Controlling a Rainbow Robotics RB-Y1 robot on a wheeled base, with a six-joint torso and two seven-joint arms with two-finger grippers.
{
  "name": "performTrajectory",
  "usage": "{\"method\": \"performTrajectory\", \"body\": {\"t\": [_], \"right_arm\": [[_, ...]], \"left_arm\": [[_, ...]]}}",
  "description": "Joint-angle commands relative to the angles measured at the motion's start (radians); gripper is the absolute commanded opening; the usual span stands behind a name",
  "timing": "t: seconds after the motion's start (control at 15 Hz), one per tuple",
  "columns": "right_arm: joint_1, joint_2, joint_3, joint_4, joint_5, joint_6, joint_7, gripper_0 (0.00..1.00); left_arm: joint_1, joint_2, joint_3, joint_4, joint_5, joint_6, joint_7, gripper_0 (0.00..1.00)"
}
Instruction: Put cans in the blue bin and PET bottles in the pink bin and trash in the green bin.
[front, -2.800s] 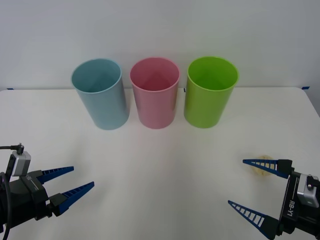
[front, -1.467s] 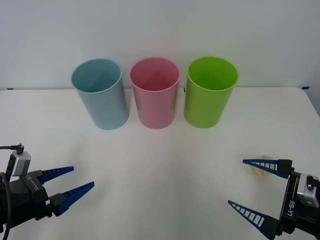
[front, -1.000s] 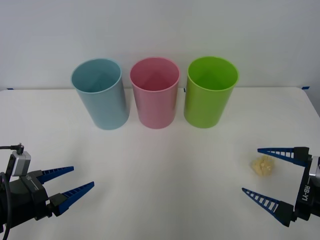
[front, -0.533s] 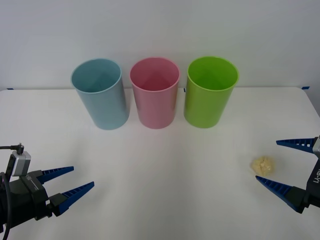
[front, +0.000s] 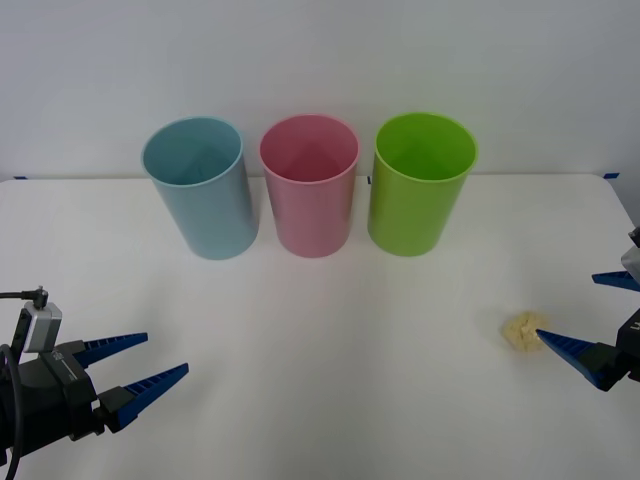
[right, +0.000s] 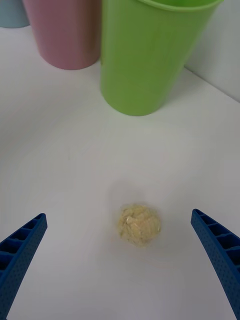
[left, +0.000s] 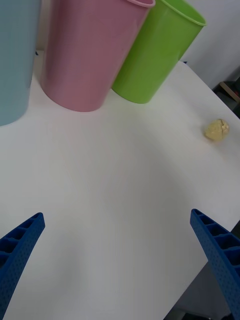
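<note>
Table bare; trash near right edge.

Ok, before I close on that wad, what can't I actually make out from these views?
- Right gripper, front view: its body is cut off by the picture's right edge.
- Trash: its underside is hidden, and the front view's lower finger overlaps its edge, so contact is unclear.
- Blue bin, pink bin, green bin: the floors inside are hidden by their own walls.
- Left gripper: its arm is cut off at the front view's left edge.
</note>
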Motion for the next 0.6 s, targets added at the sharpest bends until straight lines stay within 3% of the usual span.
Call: {"method": "performTrajectory", "body": {"t": [0.07,0.33,0.6], "right_arm": [[-0.012,0.0,0.009,0.009,0.099,-0.004,-0.013,1.0],[-0.089,-0.003,0.083,0.055,0.252,-0.084,-0.014,1.0],[-0.156,-0.004,0.115,0.156,0.295,-0.123,0.004,1.0]], "left_arm": [[0.0,0.0,0.0,0.0,0.0,0.0,0.0,1.0],[0.0,0.0,0.0,0.0,0.0,0.0,0.0,1.0],[0.0,0.0,0.0,0.0,0.0,0.0,0.0,1.0]]}}
